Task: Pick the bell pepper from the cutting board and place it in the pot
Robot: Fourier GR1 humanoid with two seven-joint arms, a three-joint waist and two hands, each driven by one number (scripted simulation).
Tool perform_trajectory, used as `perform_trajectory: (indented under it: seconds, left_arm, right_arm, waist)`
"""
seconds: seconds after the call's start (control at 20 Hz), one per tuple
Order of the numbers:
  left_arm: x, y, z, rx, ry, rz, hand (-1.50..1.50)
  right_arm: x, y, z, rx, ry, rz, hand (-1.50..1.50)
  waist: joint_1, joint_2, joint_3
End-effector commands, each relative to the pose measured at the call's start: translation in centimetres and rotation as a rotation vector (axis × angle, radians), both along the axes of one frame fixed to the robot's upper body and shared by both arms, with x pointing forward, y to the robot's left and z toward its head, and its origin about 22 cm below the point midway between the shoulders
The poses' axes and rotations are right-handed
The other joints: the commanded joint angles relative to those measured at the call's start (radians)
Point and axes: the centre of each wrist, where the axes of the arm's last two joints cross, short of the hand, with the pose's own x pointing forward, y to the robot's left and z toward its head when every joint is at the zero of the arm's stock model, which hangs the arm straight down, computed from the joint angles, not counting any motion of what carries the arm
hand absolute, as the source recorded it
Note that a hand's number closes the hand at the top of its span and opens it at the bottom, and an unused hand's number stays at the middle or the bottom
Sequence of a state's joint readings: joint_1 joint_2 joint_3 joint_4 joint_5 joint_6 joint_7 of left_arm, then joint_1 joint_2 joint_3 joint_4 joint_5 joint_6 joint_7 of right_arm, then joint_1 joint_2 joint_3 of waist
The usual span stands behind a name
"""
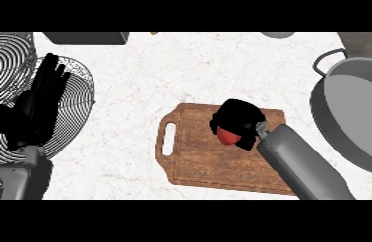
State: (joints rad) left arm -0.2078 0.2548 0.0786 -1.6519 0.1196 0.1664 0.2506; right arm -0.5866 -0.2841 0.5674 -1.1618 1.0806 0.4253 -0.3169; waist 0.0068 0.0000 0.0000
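My right hand curls round the red bell pepper over the wooden cutting board; grey pot at right. My left hand rests open at left.

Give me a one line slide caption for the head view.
Right hand curled round the red bell pepper over the cutting board, pot to its right, left hand resting open.

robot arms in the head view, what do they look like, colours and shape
Both forearms are plain grey, smooth and boxy-rounded, with no markings or loose cables visible. Each ends in a black hand: the right hand joins its forearm through a short dark wrist, and the left hand shows long, slim black fingers.
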Motion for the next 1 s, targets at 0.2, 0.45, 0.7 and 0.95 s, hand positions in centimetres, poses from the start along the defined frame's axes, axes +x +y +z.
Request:
perform_trajectory:
  seconds: [0.2,0.45,0.7,0.95]
  left_arm:
    - [-2.2,0.6,-1.1,0.005,-0.007,0.014,0.0]
    - [-2.2,2.7,-0.4,0.016,0.016,0.08,0.0]
    - [-1.3,2.6,0.4,0.025,0.008,0.103,0.0]
    - [-2.2,1.6,-0.9,-0.014,0.018,0.065,0.0]
  right_arm:
    - [0.1,0.8,-0.8,-0.005,0.004,0.049,1.5]
    - [-8.7,-5.1,-5.5,0.186,0.171,-0.244,1.5]
    - [-15.4,-5.6,-3.6,0.28,0.169,-0.339,1.5]
    - [-21.5,-8.7,1.0,0.386,0.078,-0.404,1.5]
  waist:
    - [-0.001,-0.001,0.0]
    - [-0.086,-0.027,0.0]
    - [-0.1,-0.021,-0.002]
    - [-0.065,-0.012,-0.001]
